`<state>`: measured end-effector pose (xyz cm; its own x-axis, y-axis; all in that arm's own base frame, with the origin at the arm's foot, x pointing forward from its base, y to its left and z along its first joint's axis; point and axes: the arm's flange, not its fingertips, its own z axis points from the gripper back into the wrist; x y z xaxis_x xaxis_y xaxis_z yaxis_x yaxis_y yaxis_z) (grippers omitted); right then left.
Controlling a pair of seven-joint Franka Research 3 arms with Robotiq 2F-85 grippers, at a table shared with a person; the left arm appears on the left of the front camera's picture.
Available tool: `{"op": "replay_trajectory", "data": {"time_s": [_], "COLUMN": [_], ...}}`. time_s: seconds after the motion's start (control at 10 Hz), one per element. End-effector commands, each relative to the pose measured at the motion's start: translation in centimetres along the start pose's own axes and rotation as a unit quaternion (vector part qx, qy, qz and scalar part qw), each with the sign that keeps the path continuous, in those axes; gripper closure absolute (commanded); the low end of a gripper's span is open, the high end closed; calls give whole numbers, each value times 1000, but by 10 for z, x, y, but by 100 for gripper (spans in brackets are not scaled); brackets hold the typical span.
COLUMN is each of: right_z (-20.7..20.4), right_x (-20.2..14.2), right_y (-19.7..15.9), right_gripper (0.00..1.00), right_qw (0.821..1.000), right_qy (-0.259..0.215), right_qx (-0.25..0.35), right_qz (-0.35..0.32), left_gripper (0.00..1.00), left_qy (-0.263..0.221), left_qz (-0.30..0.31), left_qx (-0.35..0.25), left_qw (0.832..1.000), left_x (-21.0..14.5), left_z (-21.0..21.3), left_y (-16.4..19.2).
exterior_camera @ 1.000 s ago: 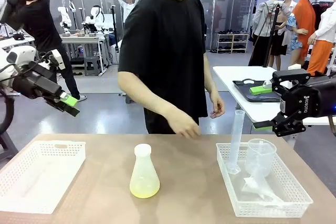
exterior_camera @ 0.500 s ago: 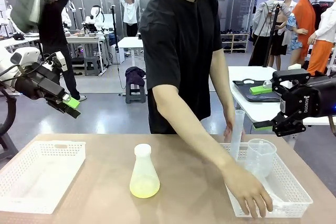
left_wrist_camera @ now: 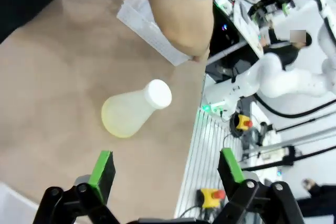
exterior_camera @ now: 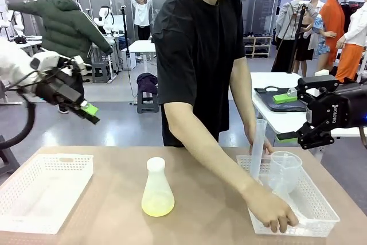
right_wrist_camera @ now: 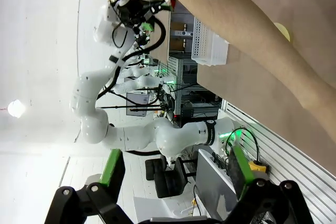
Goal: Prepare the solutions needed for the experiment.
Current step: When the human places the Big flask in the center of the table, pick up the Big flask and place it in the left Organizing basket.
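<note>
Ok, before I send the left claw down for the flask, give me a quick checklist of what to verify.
1. Left claw open and empty: ok.
2. Right claw open and empty: ok.
3. Flask upright, standing free on the table: ok.
4. Solution inside, a shallow layer at the bottom: ok.
5. White cap seated tight: cannot tell.
6. Person's hand out of the workspace: not ok. It is at the right basket, with the forearm reaching past the flask.
</note>
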<state>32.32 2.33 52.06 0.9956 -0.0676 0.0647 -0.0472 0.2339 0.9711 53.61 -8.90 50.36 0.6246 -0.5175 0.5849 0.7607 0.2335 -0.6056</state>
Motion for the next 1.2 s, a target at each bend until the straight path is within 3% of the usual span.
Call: {"op": "replay_trajectory", "data": {"time_s": [0.0, 0.2, 0.4, 0.5, 0.6, 0.7, 1.1], "right_z": [-1, -1, -1, -1, -1, -1, -1], "right_x": [-1, -1, -1, -1, -1, -1, -1], "right_y": [0, 0, 0, 0, 0, 0, 0], "right_gripper": [0, 0, 0, 0, 0, 0, 0], "right_qw": [1000, 1000, 1000, 1000, 1000, 1000, 1000], "right_qy": [1, 1, 1, 1, 1, 1, 1], "right_qx": [3, 3, 3, 3, 3, 3, 3], "right_qz": [4, 4, 4, 4, 4, 4, 4], "left_gripper": [0, 0, 0, 0, 0, 0, 0], "left_qy": [56, 135, 208, 217, 234, 201, 210], "left_qz": [-89, -219, -296, -313, -287, -284, -290], "left_qx": [-31, -50, -99, -138, -151, -99, -115], "left_qw": [994, 965, 927, 915, 916, 932, 926], "left_x": [38, 66, 76, 75, 74, 69, 69], "left_z": [-1, -26, -58, -74, -84, -74, -78], "left_y": [27, 50, 58, 67, 69, 54, 60]}}
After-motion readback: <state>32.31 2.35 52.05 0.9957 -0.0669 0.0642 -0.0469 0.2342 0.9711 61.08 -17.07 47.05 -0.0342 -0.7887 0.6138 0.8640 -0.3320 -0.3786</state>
